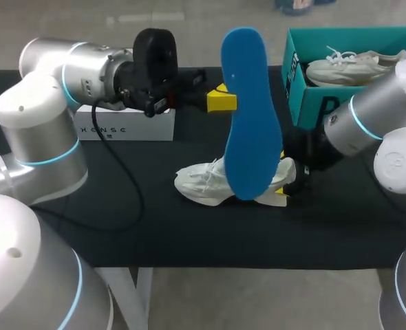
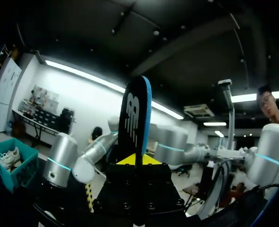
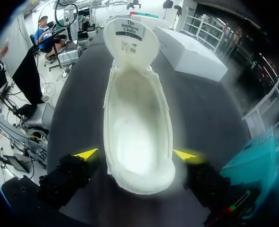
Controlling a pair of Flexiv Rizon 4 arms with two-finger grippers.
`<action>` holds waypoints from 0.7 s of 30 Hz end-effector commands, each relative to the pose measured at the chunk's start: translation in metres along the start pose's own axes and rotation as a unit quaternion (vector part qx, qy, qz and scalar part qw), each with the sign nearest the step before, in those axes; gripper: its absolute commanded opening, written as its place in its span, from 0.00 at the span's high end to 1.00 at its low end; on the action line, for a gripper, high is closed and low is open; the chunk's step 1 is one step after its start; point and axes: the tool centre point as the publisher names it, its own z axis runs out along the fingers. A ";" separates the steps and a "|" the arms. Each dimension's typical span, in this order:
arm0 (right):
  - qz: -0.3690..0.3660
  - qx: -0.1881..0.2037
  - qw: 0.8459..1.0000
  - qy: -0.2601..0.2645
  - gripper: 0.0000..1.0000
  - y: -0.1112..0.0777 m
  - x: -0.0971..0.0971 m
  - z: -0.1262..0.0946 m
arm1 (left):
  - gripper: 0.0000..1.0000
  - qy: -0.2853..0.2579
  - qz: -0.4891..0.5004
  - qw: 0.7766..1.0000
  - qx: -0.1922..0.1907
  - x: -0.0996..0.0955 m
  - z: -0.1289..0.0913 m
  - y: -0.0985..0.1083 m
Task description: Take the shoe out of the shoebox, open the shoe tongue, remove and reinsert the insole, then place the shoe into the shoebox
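While your left end effector (image 1: 223, 100) pinches the insole (image 1: 251, 110) upright above the shoe (image 1: 206, 184) on the table (image 1: 155, 227), your right end effector (image 3: 135, 154) stands wide astride the shoe's heel; unbraced, the shoe could skid if the insole's toe jams.

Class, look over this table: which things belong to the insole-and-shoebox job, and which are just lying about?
Belonging to the job:
blue foam insole, held upright in the left pincer
white lace-up shoe, tongue folded open
teal cardboard shoebox

Just lying about:
flat white rectangular box
black cable
second white shoe inside the shoebox
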 end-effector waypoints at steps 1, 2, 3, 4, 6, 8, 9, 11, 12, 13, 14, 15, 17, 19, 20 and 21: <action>0.001 0.035 0.999 0.000 0.00 0.003 0.000 0.001 | 1.00 -0.001 0.000 1.000 0.001 0.001 0.000 0.001; 0.001 0.035 0.999 0.000 0.00 0.003 0.000 0.001 | 1.00 -0.001 0.000 1.000 0.001 0.001 0.000 0.001; 0.001 0.035 0.999 0.000 0.00 0.003 0.000 0.001 | 1.00 -0.001 0.000 1.000 0.001 0.001 0.000 0.001; 0.001 0.035 0.999 0.000 0.00 0.003 0.000 0.001 | 1.00 -0.001 0.000 1.000 0.001 0.001 0.000 0.001; 0.001 0.035 0.999 0.000 0.00 0.003 0.000 0.001 | 1.00 -0.001 0.000 1.000 0.001 0.001 0.000 0.001; 0.001 0.035 0.999 0.000 0.00 0.003 0.000 0.001 | 1.00 0.000 -0.004 1.000 0.008 0.002 -0.002 0.000; 0.001 0.035 0.999 0.000 0.00 0.003 0.000 0.001 | 1.00 -0.004 -0.018 1.000 0.015 0.002 -0.003 -0.002; 0.001 0.035 0.999 0.000 0.00 0.003 0.000 0.001 | 1.00 0.005 -0.024 0.999 0.030 0.005 -0.004 -0.007; -0.002 0.044 0.999 0.000 0.00 0.004 -0.001 -0.001 | 1.00 0.008 -0.027 0.999 0.030 0.007 -0.003 -0.010; -0.003 0.051 0.999 -0.001 0.00 0.005 -0.001 -0.003 | 1.00 0.015 -0.029 0.999 0.034 0.009 -0.002 -0.013; -0.002 0.059 0.998 -0.001 0.00 0.006 0.000 -0.006 | 1.00 0.024 -0.041 0.998 0.039 0.011 -0.001 -0.016; -0.003 0.068 0.998 0.005 0.00 0.007 0.000 -0.008 | 1.00 0.028 -0.041 0.998 0.040 0.013 0.000 -0.017; 0.000 0.084 0.996 0.009 0.00 0.009 0.000 -0.010 | 1.00 0.035 -0.047 0.998 0.037 0.016 0.002 -0.021; 0.003 0.094 0.995 0.017 0.00 0.011 0.000 -0.013 | 1.00 0.031 -0.048 0.998 0.022 0.018 0.004 -0.025; 0.007 0.098 0.995 0.019 0.00 0.012 0.001 -0.015 | 1.00 0.032 -0.050 0.998 0.017 0.019 0.005 -0.026; 0.008 0.101 0.995 0.023 0.00 0.014 0.001 -0.017 | 1.00 0.034 -0.054 0.998 0.018 0.021 0.007 -0.028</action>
